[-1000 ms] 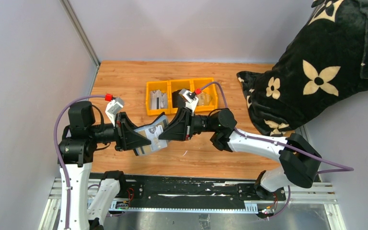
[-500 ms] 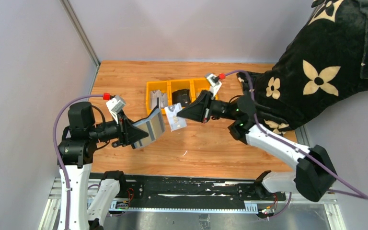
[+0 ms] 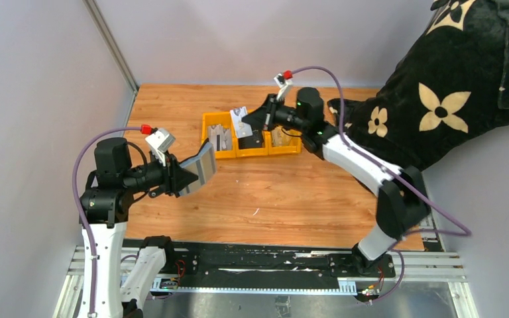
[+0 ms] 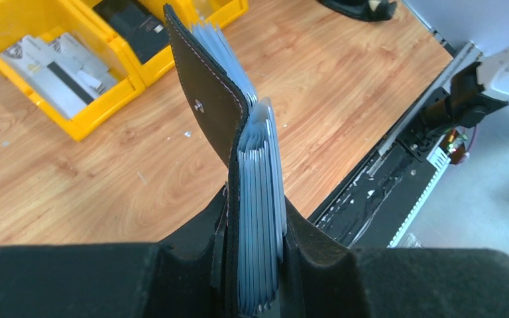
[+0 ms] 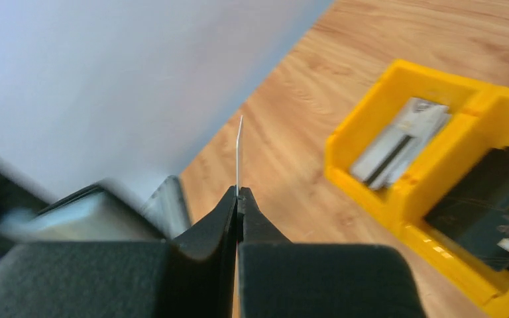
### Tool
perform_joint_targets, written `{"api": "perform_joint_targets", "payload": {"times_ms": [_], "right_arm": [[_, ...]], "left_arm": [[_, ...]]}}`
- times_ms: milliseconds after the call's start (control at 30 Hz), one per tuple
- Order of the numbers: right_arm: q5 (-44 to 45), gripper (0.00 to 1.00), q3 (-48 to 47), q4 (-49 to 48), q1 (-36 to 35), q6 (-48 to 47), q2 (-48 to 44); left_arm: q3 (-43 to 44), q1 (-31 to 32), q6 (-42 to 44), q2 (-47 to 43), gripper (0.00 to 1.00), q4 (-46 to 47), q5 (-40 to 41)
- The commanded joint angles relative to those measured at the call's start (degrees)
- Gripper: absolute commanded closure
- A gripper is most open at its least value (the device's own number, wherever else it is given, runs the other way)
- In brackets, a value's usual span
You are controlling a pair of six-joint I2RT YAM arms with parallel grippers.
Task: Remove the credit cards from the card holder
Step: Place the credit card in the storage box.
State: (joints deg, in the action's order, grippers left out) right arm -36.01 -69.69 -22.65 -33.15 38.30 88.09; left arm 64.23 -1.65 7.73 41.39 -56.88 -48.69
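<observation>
Overhead, right gripper (image 3: 252, 122) pinches a card (image 3: 240, 121); wrist shows left gripper (image 4: 257, 218) clamping card holder (image 4: 202, 93).

Left arm bent, pointing right; black two-finger left gripper (image 3: 191, 177) clamped on black folding card holder (image 3: 205, 165). Right arm stretched forward-left; right gripper (image 3: 250, 124) pinching thin pale credit card (image 3: 239, 120).

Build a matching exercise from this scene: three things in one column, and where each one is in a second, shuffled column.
Things
1. card holder
2. single card
3. yellow tray

Places
A. resting on the table
B. clamped in the left gripper
C. pinched in the right gripper

Pairs: 1-B, 2-C, 3-A
</observation>
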Motion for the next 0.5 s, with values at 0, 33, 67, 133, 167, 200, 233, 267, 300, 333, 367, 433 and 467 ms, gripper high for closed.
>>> {"api": "perform_joint_targets", "payload": {"times_ms": [0, 33, 67, 133, 167, 200, 233, 267, 300, 333, 367, 433, 467], "right_arm": [[12.2, 1.0, -10.2, 8.2, -2.9, -4.4, 12.0], [16.1, 1.0, -13.1, 9.7, -3.6, -3.5, 15.2], [19.4, 1.0, -16.1, 11.1, -4.3, -2.7, 18.1], [26.0, 1.0, -21.6, 12.9, -6.1, -2.1, 23.8], [28.1, 1.0, -25.6, 14.5, -6.9, -2.9, 27.0], [30.2, 1.0, -27.3, 15.9, -7.8, -3.5, 29.4], [31.7, 1.0, -30.7, 16.9, -8.5, -3.8, 31.4], [32.9, 1.0, -33.0, 17.7, -9.0, -3.7, 33.6], [34.1, 1.0, -34.9, 18.2, -9.5, -3.5, 35.6], [35.2, 1.0, -36.8, 18.6, -10.1, -3.1, 37.3], [35.8, 1.0, -38.5, 19.0, -10.5, -2.6, 39.1], [39.3, 1.0, -42.0, 20.2, -11.5, -1.9, 42.4], [40.3, 1.0, -43.2, 20.3, -12.1, -2.0, 43.8]], "left_arm": [[3.0, 0.2, 1.7, -0.6, 1.0, 1.8, -7.3], [2.9, 0.2, 2.0, -0.8, 1.0, 1.8, -8.6], [2.7, 0.2, 2.4, -0.9, 1.0, 1.8, -9.8], [3.0, 0.2, 3.2, -1.2, 1.0, 1.8, -12.8], [3.3, 0.1, 3.3, -1.4, 1.0, 1.8, -13.8], [3.6, 0.1, 3.6, -1.8, 1.0, 1.8, -14.9], [3.9, 0.1, 3.9, -2.2, 1.0, 1.8, -16.0], [4.0, 0.2, 4.2, -2.7, 1.0, 1.8, -16.8], [4.2, 0.1, 4.3, -3.1, 1.0, 1.8, -17.3], [4.4, 0.1, 4.4, -3.2, 1.0, 1.8, -17.7], [4.6, 0.1, 4.0, -3.3, 1.0, 1.8, -17.9], [4.7, 0.1, 3.6, -3.4, 1.0, 1.9, -18.6], [4.6, 0.2, 3.4, -3.6, 1.0, 1.8, -19.1]]}}
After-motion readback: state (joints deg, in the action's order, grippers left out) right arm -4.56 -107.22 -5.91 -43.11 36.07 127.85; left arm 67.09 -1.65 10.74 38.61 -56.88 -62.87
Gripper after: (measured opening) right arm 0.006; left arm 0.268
